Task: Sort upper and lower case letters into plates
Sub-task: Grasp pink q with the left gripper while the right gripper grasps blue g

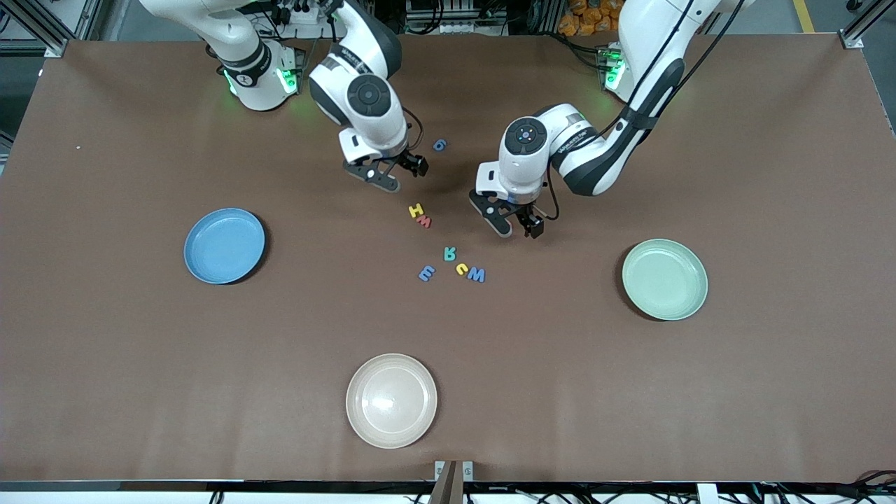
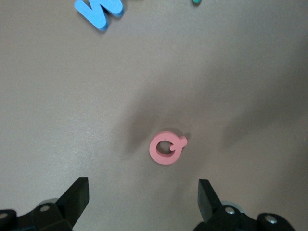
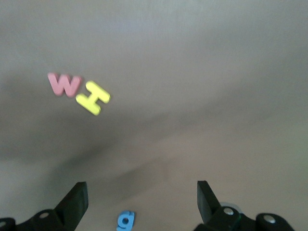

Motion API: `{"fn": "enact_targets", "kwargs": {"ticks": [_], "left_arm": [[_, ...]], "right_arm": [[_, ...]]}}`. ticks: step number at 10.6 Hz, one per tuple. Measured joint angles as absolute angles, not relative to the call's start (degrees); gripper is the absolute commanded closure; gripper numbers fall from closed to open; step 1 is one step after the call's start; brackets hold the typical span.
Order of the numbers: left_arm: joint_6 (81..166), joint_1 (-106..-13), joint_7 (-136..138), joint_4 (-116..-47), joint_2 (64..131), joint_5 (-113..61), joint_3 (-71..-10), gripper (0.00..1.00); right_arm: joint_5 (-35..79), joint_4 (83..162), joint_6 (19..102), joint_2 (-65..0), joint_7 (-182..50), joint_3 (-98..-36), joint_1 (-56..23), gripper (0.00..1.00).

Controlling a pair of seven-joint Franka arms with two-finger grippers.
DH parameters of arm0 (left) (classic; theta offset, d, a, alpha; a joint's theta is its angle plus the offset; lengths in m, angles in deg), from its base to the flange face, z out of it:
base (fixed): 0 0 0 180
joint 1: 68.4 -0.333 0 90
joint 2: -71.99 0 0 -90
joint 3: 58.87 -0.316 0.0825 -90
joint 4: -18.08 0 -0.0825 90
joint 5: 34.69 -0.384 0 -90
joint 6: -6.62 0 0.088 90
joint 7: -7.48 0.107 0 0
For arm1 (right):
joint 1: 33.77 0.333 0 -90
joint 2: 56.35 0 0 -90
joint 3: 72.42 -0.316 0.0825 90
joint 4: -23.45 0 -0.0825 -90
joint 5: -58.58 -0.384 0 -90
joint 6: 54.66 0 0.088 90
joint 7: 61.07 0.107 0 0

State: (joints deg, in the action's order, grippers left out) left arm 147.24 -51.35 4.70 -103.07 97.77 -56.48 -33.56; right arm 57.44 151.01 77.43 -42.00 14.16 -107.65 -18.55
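The brown surface (image 1: 735,392) carries my blue plate (image 1: 224,246) toward the right arm's end and mint plate (image 1: 665,279) toward the left arm's end, both well apart from the letter cluster, with a cream plate (image 1: 391,400) nearer the front camera than that cluster.

My left gripper (image 1: 515,225) hangs wide and holding nothing over a pink q-like letter (image 2: 166,148); my right gripper (image 1: 393,172) hangs wide and holding nothing between the blue g (image 1: 439,145) and the cluster.

The cluster reads yellow H (image 1: 416,209) touching red w (image 1: 423,221), then teal R (image 1: 449,253), blue E (image 1: 426,273), yellow c (image 1: 462,269) and blue W (image 1: 477,274).
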Motion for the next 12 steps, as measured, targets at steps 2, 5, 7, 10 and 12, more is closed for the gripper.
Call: {"fn": "enact_targets", "kwargs": {"ticks": [2,5,7,10,12], "left_arm": [[147.37,-51.63,7.61,-103.29,97.75,-56.49,-33.45,0.00],[149.34,-51.65,11.79,-103.65,97.79,-56.50,-32.74,0.00],[150.72,-51.68,13.45,-103.90,98.17,-56.50,-32.74,0.02],[151.92,-51.72,14.39,-103.91,99.79,-56.53,-32.74,0.11],[152.19,-51.72,14.43,-103.91,100.46,-56.57,-32.74,0.14]], "right_arm": [[57.45,152.65,80.64,-42.02,18.30,-109.54,-17.48,0.00],[57.51,154.25,84.57,-40.50,22.23,-110.12,-15.13,0.00],[58.66,154.72,88.74,-37.62,24.29,-110.12,-13.52,0.00],[63.27,154.90,92.84,-32.78,27.84,-110.08,-12.74,0.00],[65.10,154.89,95.06,-30.37,29.35,-110.06,-12.67,0.00]]}}
